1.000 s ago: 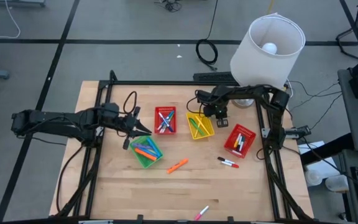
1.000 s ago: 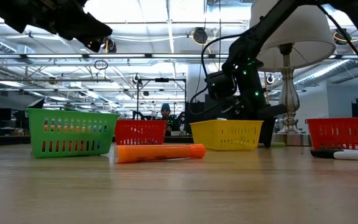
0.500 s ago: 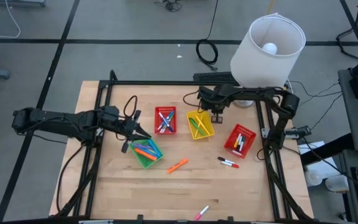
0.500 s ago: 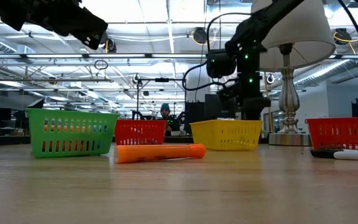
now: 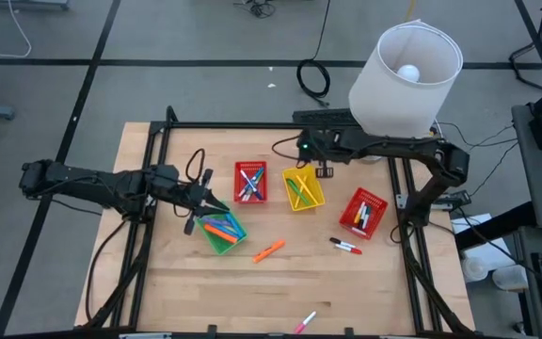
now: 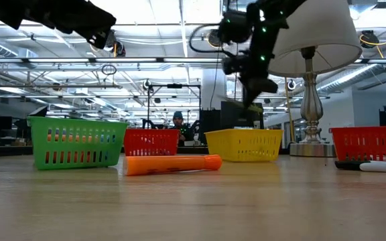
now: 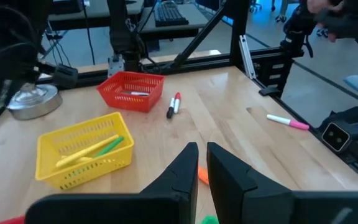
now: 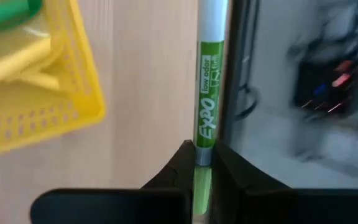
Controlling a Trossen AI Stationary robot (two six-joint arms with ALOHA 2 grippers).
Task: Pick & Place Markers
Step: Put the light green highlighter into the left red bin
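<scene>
step: sorting markers, place phase | right gripper (image 8: 203, 163) clamped on green marker (image 8: 207, 93), beside yellow basket (image 5: 302, 189) far edge | left gripper (image 7: 201, 163) pinched empty over green basket (image 5: 220, 231) | next: I'd carry it over a basket, then release

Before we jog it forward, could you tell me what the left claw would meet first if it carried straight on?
Probably nothing close by; it would pass above the orange marker; depth is uncertain.

Bright, even overhead light; right wrist background perhaps motion-blurred.
</scene>
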